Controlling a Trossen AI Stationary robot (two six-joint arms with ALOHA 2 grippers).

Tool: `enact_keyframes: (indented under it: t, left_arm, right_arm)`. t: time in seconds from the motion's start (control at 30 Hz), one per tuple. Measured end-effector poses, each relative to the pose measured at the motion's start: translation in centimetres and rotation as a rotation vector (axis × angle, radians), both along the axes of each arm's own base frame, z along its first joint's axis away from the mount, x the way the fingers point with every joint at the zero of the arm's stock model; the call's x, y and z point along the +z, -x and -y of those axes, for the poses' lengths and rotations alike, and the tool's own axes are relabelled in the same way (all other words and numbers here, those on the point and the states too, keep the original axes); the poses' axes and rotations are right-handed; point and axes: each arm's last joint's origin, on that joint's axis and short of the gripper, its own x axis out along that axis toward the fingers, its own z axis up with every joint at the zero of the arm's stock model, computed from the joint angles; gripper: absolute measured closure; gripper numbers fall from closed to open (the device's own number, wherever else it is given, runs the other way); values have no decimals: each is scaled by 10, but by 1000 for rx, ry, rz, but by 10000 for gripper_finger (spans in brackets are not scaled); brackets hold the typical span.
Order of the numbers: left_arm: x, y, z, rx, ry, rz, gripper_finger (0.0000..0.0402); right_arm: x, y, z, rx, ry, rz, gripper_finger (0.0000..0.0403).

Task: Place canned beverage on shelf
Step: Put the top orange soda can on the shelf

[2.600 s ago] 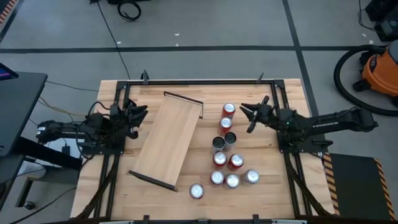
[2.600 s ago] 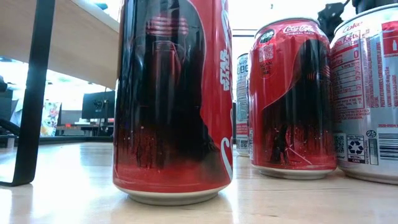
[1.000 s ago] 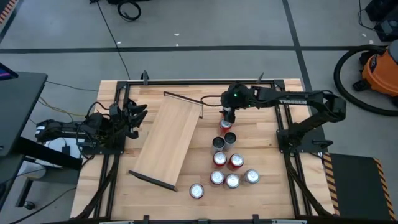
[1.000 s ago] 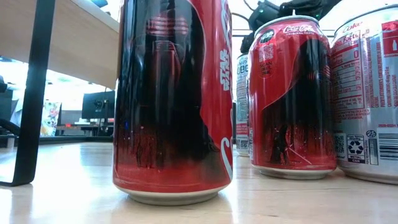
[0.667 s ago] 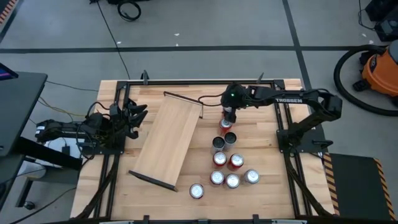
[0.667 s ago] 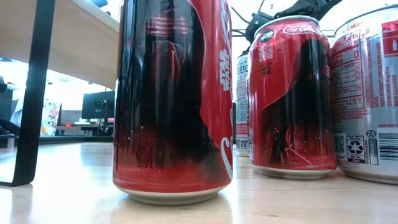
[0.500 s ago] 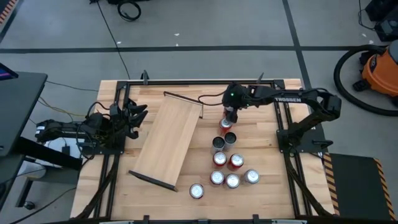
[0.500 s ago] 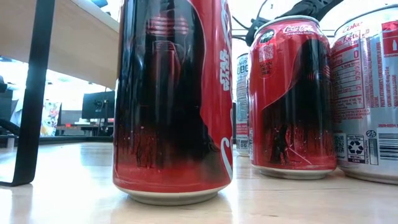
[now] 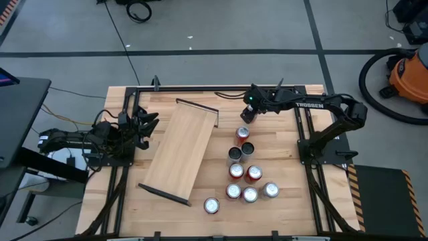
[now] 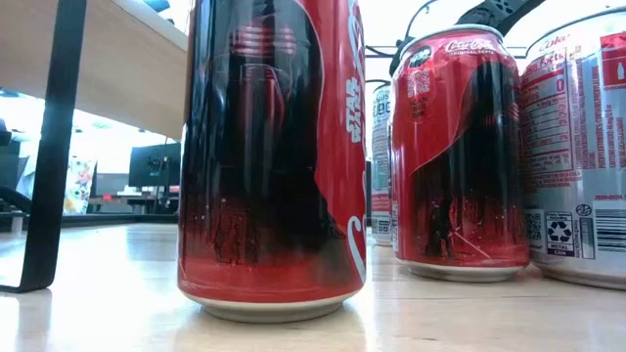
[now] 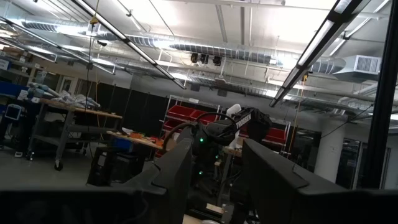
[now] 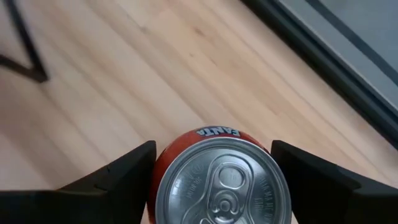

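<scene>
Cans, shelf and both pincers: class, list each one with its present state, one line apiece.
Fanta can: upright, between the right pincer's fingers, not visibly clamped.
Other cans: nine, upright, clustered on the table.
Shelf: lying aslant on the table, no cans on it.
Right pincer: open, fingers astride the Fanta can.
Left pincer: partly open, empty, parked at the table's left edge.

Robotics lab in workshop hall: bare ceiling with ducts [image 11: 205,46] and strip lights [image 11: 323,43], workbenches [image 11: 74,115], rack of red bins [image 11: 189,116], monitor [image 10: 155,164] on far desk; grey concrete floor [image 9: 221,27], orange shop vacuum [image 9: 409,75], black-framed wooden table [image 9: 287,201] carrying two arms
</scene>
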Motion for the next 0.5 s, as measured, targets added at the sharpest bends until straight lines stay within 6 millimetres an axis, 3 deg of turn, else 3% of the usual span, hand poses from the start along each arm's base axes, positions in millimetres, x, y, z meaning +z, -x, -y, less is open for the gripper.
enact_keyframes:
  t: [0.27,0.5]
  left_arm:
    - [0,0,0,-2,3,1,248]
    - [0,0,0,-2,3,1,248]
  right_arm:
    - [2,0,3,72,-21,10,15]
    - [32,-6,6,213,-2,-31,13]
